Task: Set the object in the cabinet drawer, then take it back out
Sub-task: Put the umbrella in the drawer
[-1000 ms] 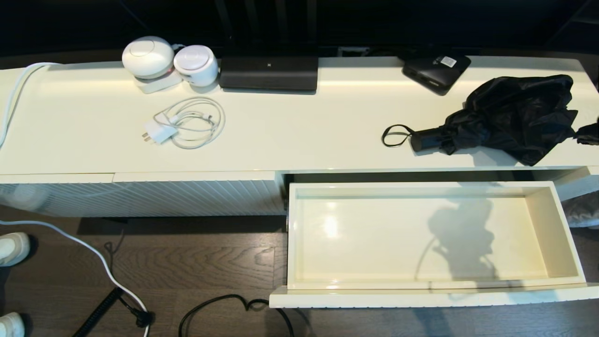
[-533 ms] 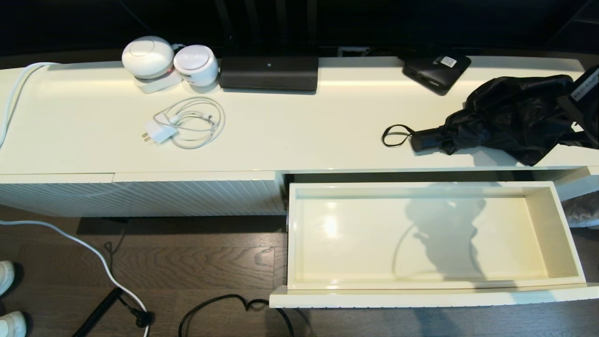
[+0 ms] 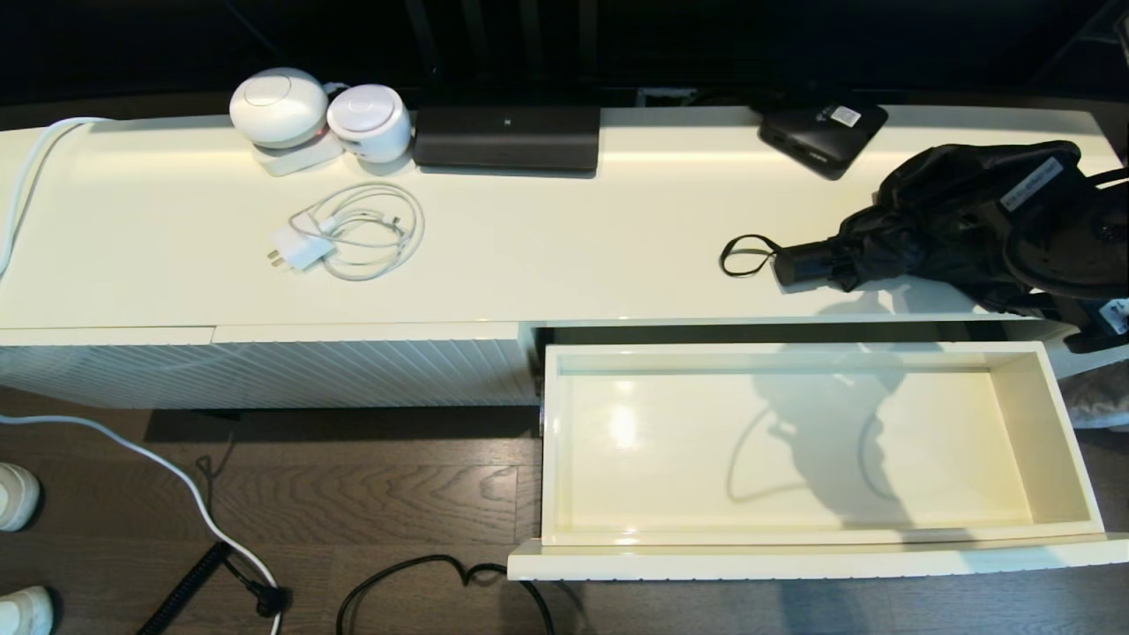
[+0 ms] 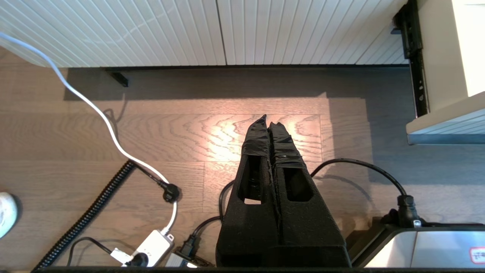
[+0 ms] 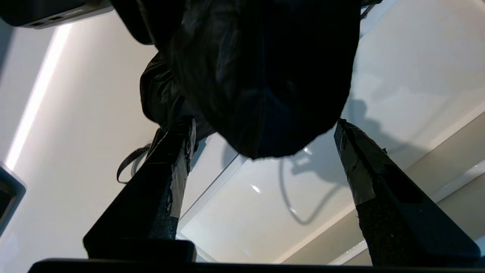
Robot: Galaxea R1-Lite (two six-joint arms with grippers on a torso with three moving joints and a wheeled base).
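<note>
The black folding umbrella [image 3: 935, 220] lies on the cabinet top at the right. Its short handle [image 3: 803, 263] and wrist loop [image 3: 745, 256] point left. My right arm [image 3: 1072, 238] reaches in from the right edge and hangs over the baggy fabric. In the right wrist view the right gripper [image 5: 264, 122] is open, its two fingers straddling the fabric's bulging end [image 5: 261, 76] without pinching it. The cabinet drawer [image 3: 794, 354] stands pulled out below, with nothing in it but shadows. My left gripper [image 4: 271, 119] is shut on nothing, low over the wooden floor left of the drawer.
At the back of the cabinet top stand a black rectangular device [image 3: 507, 137], a flat black box with a white sticker [image 3: 820, 132] and two white round devices [image 3: 282, 106]. A white charger with a coiled cable [image 3: 353, 231] lies at the left. Cables [image 3: 423, 573] trail on the floor.
My right arm has come in from the right edge and now hangs over the umbrella's fabric. Its shadow in the drawer has shifted left. The umbrella has not moved.
</note>
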